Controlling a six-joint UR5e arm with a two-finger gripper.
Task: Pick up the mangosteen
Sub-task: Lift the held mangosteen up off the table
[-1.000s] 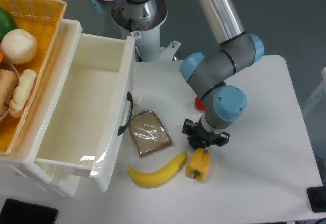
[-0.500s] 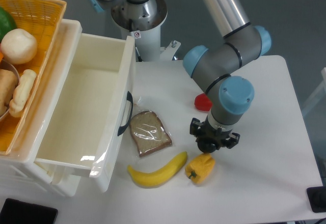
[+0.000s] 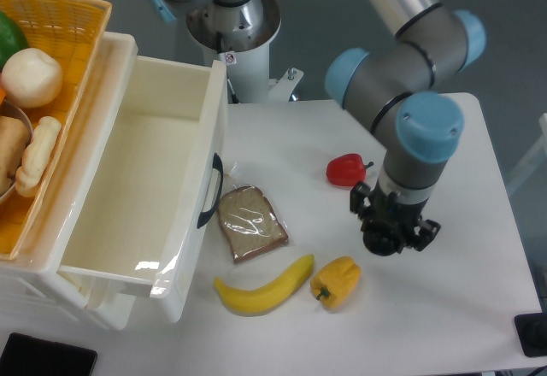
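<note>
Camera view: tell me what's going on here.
The arm's gripper hangs low over the table, near the red pepper and the yellow pepper. Its dark bulk hides whether it holds the mangosteen, which shows nowhere else. A banana and bread lie by the open drawer.

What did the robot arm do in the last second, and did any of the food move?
The gripper swung right, away from the yellow pepper, uncovering the red pepper. The yellow pepper got nudged and turned a little. Whether the gripper holds the mangosteen can't be seen. The banana, bread and drawer stayed put.
</note>
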